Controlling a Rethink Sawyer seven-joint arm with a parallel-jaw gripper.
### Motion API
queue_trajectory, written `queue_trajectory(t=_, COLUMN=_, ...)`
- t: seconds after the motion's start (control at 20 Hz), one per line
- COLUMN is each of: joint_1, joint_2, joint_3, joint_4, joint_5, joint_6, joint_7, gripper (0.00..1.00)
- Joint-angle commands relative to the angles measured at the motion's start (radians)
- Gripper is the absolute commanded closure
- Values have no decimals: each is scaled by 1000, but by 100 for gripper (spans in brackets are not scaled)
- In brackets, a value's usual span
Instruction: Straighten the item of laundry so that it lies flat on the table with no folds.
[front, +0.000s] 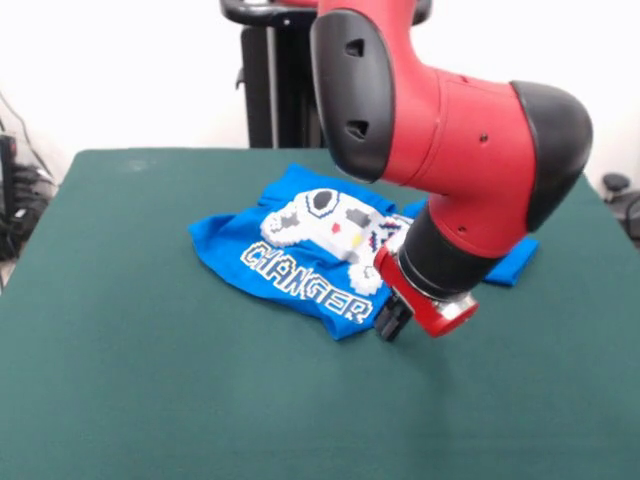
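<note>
Nearest the camera lies a wide stretch of bare green table, nothing on it. Moving in, here is the gripper, dark and stubby under the red wrist ring, sitting right down at the near corner of the T-shirt, at or just off the hem below the "CHANGER" lettering. Whether it is touching cloth or only the felt beside it, I cannot tell. Whether it is spread or pressed together I cannot tell either; the wrist hides most of it.

Now the shirt itself: bright blue, rumpled, lying around the middle of the table, slightly toward the far side. The white controller print is buckled, and the hem folds under on the near edge. A flap of blue pokes out past the arm on the picture's right.

My read: this is light, limp fabric, no stiffness at all. It should drag easily but may cling to the felt and bunch instead of sliding. Best holds look like the hem corners or a sleeve edge, pulling outward.

Behind it all, the bulky red and black arm comes down from above.
</note>
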Motion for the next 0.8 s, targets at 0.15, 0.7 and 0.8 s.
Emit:
queue_trajectory(t=0.15, joint_1=-30, joint_2=28, joint_3=82, joint_4=57, joint_5=40, joint_6=-7, joint_7=14, gripper=0)
queue_trajectory(t=0.7, joint_1=-13, joint_2=-30, joint_3=82, joint_4=118, joint_5=57, joint_6=4, joint_7=54, gripper=0)
queue_trajectory(t=0.8, joint_1=-11, joint_2=-23, joint_3=80, joint_4=123, joint_5=52, joint_6=-16, joint_7=63, gripper=0)
